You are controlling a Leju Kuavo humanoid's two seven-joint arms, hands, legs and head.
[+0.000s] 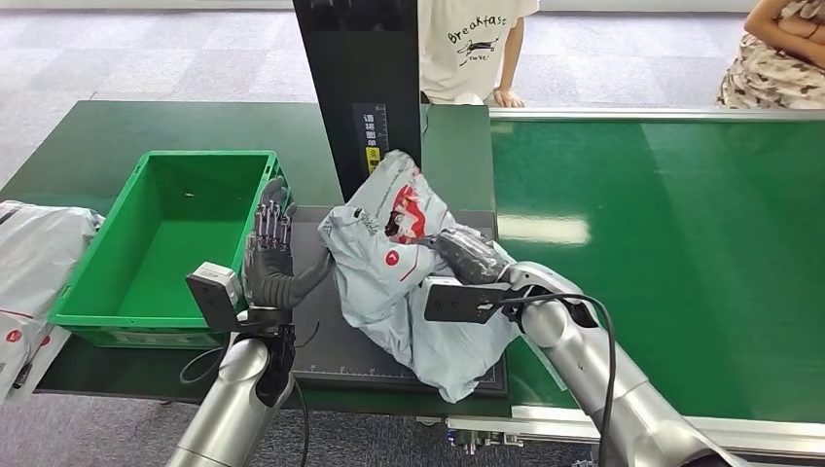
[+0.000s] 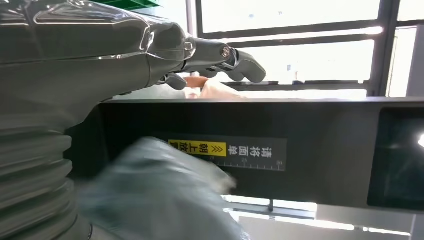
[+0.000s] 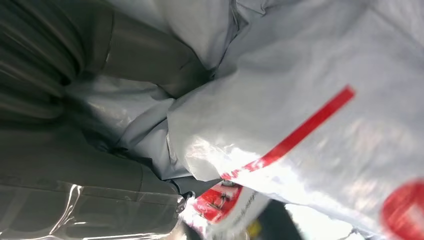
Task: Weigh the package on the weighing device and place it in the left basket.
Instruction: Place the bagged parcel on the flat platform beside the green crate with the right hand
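Note:
The package (image 1: 399,253), a crumpled grey plastic mailer with red markings, is lifted over the black weighing platform (image 1: 326,341), with its lower end sagging onto the platform's front edge. My right hand (image 1: 467,255) grips it from the right side, fingers sunk into the plastic (image 3: 300,90). My left hand (image 1: 272,248) stands open just left of the package, fingers pointing up, between it and the green basket (image 1: 126,319). Whether its thumb touches the mailer I cannot tell. In the left wrist view the open fingers (image 2: 215,57) stretch out above the blurred package (image 2: 160,195).
The scale's black column (image 1: 360,88) with a yellow label (image 2: 227,150) rises behind the platform. More grey packages (image 1: 34,263) lie at the far left. A green conveyor belt (image 1: 662,253) runs on the right. A person in a white shirt (image 1: 472,49) stands behind the column, another person (image 1: 778,53) at the back right.

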